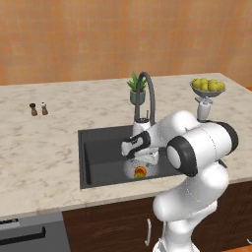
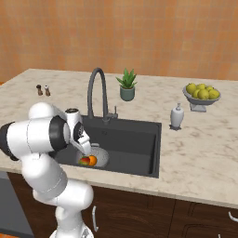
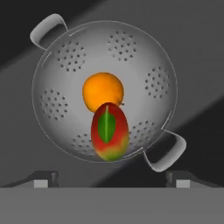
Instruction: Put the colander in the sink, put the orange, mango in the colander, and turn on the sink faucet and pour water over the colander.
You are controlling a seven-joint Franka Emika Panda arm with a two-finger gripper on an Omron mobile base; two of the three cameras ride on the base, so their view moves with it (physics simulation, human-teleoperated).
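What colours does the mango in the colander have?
The mango is red, with a green patch and yellow-green end; the hand view shows it best.

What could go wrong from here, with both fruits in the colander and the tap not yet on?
1. The gripper, open, hangs right over the mango and orange; moving off carelessly could knock the colander.
2. The faucet lever sits low behind the sink, near the arm; reaching for it could bump the spout.
3. The colander sits at the near side of the sink, so the water may miss it.
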